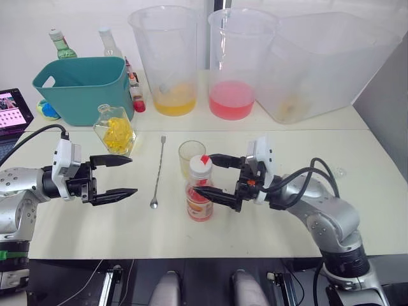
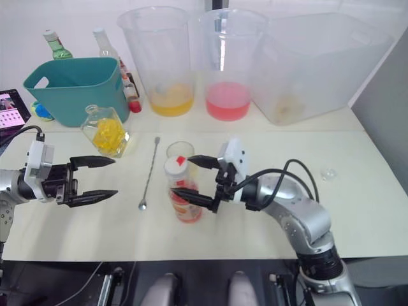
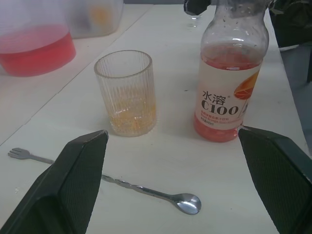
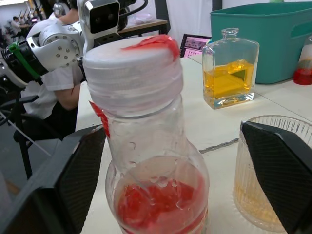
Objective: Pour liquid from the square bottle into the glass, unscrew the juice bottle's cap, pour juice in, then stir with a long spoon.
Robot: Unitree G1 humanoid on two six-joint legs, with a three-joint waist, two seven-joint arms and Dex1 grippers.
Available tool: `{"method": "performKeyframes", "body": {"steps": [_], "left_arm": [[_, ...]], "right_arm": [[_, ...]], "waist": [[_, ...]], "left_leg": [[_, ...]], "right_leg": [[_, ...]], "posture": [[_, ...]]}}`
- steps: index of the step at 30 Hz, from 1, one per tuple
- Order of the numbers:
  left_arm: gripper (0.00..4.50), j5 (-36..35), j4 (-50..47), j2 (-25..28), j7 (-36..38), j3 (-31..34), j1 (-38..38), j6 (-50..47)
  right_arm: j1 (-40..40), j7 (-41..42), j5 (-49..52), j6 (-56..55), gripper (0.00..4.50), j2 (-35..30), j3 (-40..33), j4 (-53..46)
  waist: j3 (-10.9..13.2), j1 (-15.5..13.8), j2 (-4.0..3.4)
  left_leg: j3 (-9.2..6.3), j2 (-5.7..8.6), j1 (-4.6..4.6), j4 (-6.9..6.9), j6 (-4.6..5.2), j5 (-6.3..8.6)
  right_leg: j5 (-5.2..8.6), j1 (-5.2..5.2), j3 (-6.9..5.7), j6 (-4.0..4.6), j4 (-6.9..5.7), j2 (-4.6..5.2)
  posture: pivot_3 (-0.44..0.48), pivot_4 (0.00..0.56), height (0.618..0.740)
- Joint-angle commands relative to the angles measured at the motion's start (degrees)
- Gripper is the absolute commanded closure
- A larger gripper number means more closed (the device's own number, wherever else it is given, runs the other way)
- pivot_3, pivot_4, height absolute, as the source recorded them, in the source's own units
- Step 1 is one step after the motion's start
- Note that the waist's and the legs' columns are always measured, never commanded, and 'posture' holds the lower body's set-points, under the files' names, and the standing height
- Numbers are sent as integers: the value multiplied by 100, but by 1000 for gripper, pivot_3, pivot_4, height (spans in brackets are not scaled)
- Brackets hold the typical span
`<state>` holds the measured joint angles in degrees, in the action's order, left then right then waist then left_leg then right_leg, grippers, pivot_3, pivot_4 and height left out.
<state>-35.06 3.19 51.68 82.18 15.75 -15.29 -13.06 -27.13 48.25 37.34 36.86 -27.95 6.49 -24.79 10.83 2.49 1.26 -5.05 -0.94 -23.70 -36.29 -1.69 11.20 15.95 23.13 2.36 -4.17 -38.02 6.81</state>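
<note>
Cream table (image 1: 331,210) carries the juice bottle (image 1: 199,191) near its middle, cap (image 1: 201,165) on, w/ the glass (image 1: 191,156) just behind it – a little yellow liquid (image 3: 130,117) inside. Right gripper (image 1: 218,180) has jaws open, one finger each side of the bottle neck, not touching. Left gripper (image 1: 113,176) is open too, empty. Spoon (image 1: 158,171) lies between them; square bottle (image 1: 115,131) stands behind the left gripper.

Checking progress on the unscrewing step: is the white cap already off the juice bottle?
No. The cap sits on the juice bottle's neck, between the open fingers of the right hand.
</note>
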Motion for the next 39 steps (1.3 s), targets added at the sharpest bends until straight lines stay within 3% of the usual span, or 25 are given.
{"method": "performKeyframes", "body": {"steps": [1,8,14,22,28,29,35,37,39], "left_arm": [[0,-437,-496,70,-169,356,23,-372],[0,-692,-1400,214,-401,999,903,-768],[0,-887,-2104,161,-669,1772,1794,-1031],[0,-1028,-2742,-18,-912,2530,2691,-1164],[0,-1141,-3038,-97,-1133,2685,2955,-1214],[0,-1144,-3054,-97,-1150,2681,2967,-1213],[0,-1111,-3002,-72,-1174,2487,2889,-1165],[0,-1100,-2976,-58,-1164,2382,2820,-1153],[0,-1062,-2900,-45,-1147,2230,2698,-1117]], "right_arm": [[-366,796,13,-361,55,-283,-52,279],[-1486,2954,-240,-1169,55,-427,563,1550],[-2066,3942,-593,-1813,55,5,929,2650],[-2729,4379,-1057,-2644,55,665,1018,4150],[-2994,4425,-832,-2899,55,666,1310,4591],[-3002,4425,-795,-2929,560,628,1389,4605],[-2948,4425,-449,-2772,2480,398,1572,4435],[-2911,4425,-381,-2639,3056,350,1505,4341],[-2817,4403,-345,-2387,3310,309,1374,4147]], "waist": [[1,-1,2],[1,112,1],[2,127,2],[2,123,2],[2,88,2],[2,88,2],[2,99,2],[2,97,1],[2,99,1]], "left_leg": [[0,0,-1,0,0,0],[3,-5,4,3,0,0],[-1,-30,7,9,1,1],[0,-33,11,11,-1,0],[0,-35,17,19,-3,-1],[0,-35,17,19,-3,-1],[1,-36,22,23,-3,-1],[1,-36,23,25,-3,-1],[1,-37,22,25,-3,-1]], "right_leg": [[0,-1,0,0,0,0],[0,3,5,1,-1,-4],[-2,3,5,11,3,-32],[-8,3,5,22,4,-35],[-9,3,5,24,3,-36],[-9,3,5,25,3,-36],[-10,2,5,26,3,-37],[-10,3,5,28,3,-39],[-10,3,5,28,2,-39]], "posture": [[0,150,740],[0,150,740],[0,150,740],[0,150,740],[0,150,740],[0,150,740],[0,150,740],[0,150,740],[0,150,740]]}}
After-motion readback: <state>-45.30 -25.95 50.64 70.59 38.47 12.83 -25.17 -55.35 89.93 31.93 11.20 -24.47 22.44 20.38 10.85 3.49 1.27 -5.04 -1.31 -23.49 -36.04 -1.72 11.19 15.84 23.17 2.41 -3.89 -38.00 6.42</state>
